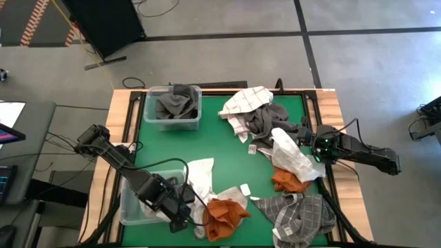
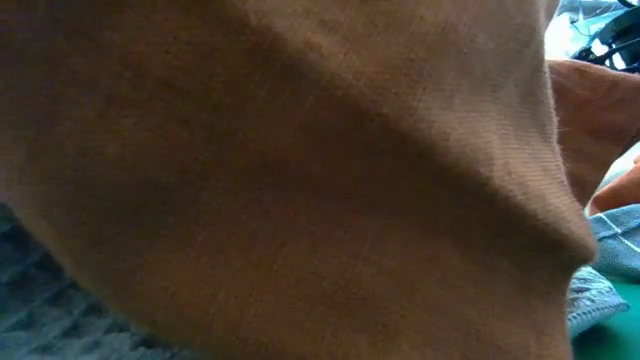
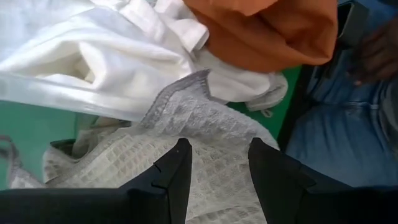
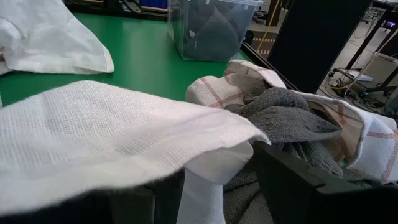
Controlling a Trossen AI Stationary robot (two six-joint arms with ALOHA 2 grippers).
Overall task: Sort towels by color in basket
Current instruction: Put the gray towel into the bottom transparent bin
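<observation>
My left gripper (image 1: 180, 210) (image 3: 217, 146) points down, open, at the near left, over a cream waffle towel (image 3: 205, 124) in a clear basket (image 1: 131, 203) beside white towels. A rust orange towel (image 1: 224, 215) (image 3: 267, 31) lies just beyond it and fills the low view (image 2: 280, 170). My right gripper (image 1: 311, 146) (image 4: 214, 168) rests open at the right edge with a white towel (image 1: 293, 155) (image 4: 112, 137) draped over it. Dark grey towels fill the far basket (image 1: 148, 103). My left gripper stands over the cream waffle towel, which shows in the gap between the fingers; I cannot tell whether they touch it. My right gripper is not shut on anything. The white towel's edge (image 4: 205, 134) lies across one finger and hangs slack between the two.
A heap of dark grey (image 1: 265, 120) and red-lined white (image 1: 247, 100) towels lies at the far right. Another orange towel (image 1: 288, 180) and a grey-and-white checked towel (image 1: 300, 217) lie at the near right. Bare green mat (image 1: 220, 141) shows in the middle.
</observation>
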